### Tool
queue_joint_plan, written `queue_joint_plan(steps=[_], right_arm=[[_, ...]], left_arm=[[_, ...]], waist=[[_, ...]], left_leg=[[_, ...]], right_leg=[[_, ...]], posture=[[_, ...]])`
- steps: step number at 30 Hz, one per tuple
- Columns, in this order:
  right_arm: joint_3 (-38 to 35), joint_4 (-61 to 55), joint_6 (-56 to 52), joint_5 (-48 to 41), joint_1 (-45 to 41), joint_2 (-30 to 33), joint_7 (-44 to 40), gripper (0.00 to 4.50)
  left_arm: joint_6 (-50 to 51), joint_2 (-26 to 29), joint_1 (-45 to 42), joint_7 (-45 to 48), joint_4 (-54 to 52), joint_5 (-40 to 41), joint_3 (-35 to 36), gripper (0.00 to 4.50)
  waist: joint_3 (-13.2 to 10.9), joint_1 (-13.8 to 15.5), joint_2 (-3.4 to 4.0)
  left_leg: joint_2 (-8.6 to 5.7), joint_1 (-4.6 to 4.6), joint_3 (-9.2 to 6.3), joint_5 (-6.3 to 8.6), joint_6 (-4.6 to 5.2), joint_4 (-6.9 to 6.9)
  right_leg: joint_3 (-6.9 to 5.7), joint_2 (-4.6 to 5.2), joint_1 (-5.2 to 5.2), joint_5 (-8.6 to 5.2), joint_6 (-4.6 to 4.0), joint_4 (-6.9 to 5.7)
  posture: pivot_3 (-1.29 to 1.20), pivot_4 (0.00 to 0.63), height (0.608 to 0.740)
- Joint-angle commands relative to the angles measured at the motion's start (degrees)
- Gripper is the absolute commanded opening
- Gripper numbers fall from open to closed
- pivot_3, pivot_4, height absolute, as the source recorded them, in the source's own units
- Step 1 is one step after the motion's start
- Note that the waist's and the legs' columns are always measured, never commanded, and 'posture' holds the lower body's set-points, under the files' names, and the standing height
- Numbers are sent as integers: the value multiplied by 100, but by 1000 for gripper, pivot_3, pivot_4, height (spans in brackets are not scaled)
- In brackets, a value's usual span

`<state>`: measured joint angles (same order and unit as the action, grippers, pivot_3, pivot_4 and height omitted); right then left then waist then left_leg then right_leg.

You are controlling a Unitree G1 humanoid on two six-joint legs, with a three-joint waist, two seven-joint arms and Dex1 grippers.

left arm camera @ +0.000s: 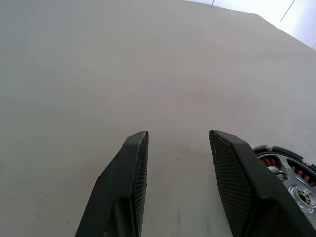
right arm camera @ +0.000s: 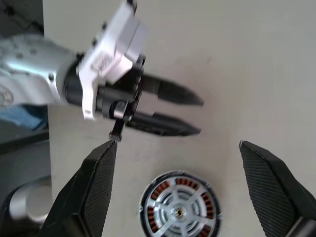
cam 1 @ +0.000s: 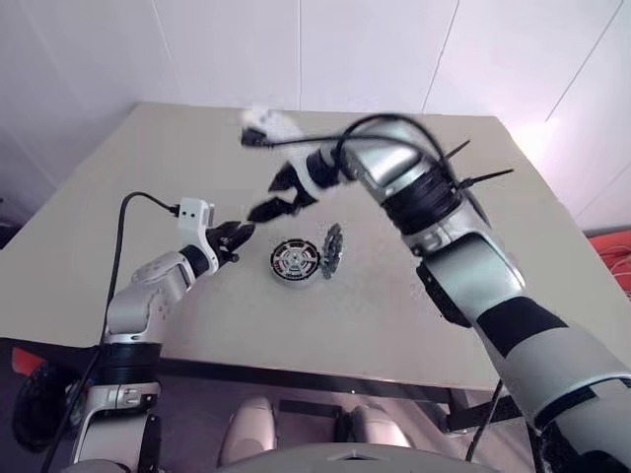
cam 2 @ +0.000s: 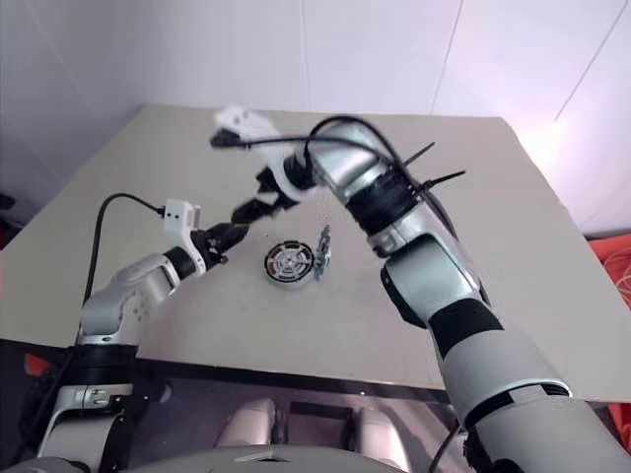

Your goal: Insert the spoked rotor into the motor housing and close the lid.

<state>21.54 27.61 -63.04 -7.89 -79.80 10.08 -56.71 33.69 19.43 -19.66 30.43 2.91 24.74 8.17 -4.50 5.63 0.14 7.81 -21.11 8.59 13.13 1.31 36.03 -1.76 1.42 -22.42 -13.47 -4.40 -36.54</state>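
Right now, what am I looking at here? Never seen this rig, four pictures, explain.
A two-armed humanoid robot at a beige table. Two pictures look down from its head; the other two sit on its wrists, looking along the black fingers. On the table lies a round motor housing with copper windings and a silver spoked rotor already seated inside. Its grey lid stands open on edge beside it. The left gripper waits open beside the housing; the right gripper hangs open above it. Neither holds anything.

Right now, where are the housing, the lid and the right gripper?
housing (right arm camera: 178, 209): right wrist view, on the silver spoked centre inside the copper windings.
lid (cam 1: 332, 251): left eye view, on the disc standing at the housing's edge.
right gripper (cam 1: 278, 194): left eye view, between its open fingertips.
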Motion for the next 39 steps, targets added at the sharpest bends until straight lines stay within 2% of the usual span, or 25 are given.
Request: queue_joint_plan(steps=[1,3,6,9,12,15,20,27,35,39], right_arm=[[-432,-10,956,98,32,487,166,4467],[-483,-283,2012,212,443,881,99,4467],[-193,-191,3998,851,1245,1977,-111,4467],[-116,46,4795,1240,1685,2730,-242,3858],[-284,-162,4956,1305,2098,3280,-431,2824],[-332,-482,5074,1372,2456,3569,-535,1771],[-381,-2086,4505,859,3538,3854,-1349,35],[-235,-3055,3624,650,4167,3449,-1373,35],[-237,-3503,2487,39,3804,2495,-1315,35],[-180,-3401,2268,-66,3574,2137,-1153,35]], left_arm=[[-119,-2,-199,126,17,8,-75,2066],[-132,-3,-247,160,75,-8,-116,2066],[-136,13,-307,233,155,-9,-149,2066],[-132,42,-328,313,226,-27,-175,2066],[-120,83,-380,416,328,-46,-218,2066],[-114,85,-479,477,421,-79,-271,2066],[-84,95,-600,569,511,-81,-320,2066],[41,151,-456,577,355,-56,-282,2066],[117,239,-303,442,175,-5,-101,2066],[153,261,-266,412,109,9,-42,2066]], waist=[[1,6,-4],[0,13,-17],[-2,53,-26],[-7,52,-17],[-13,-32,-7],[-12,-58,-4],[-12,0,-3],[-12,1,-1],[-11,-4,1],[-11,-6,0]], left_leg=[[-1,0,0,2,4,0],[-4,0,0,7,10,0],[-6,-6,2,9,15,2],[-9,-15,2,9,16,4],[-7,-22,3,9,19,4],[0,-22,3,8,21,4],[3,0,3,12,45,7],[3,4,3,12,70,21],[3,4,1,5,56,20],[3,8,1,15,36,21]], right_leg=[[0,1,4,0,1,6],[0,3,12,2,4,18],[-2,5,13,6,8,22],[-2,6,9,8,12,22],[-2,3,-3,6,7,14],[0,-6,0,0,-3,7],[-3,-5,7,-2,-7,1],[-4,-2,15,-2,-6,1],[-4,-2,14,-2,-7,-4],[-4,-2,17,-2,-7,-3]], posture=[[0,0,740],[0,0,740],[0,0,740],[0,0,740],[0,0,740],[0,0,740],[0,0,740],[0,0,740],[0,0,740],[0,0,740]])
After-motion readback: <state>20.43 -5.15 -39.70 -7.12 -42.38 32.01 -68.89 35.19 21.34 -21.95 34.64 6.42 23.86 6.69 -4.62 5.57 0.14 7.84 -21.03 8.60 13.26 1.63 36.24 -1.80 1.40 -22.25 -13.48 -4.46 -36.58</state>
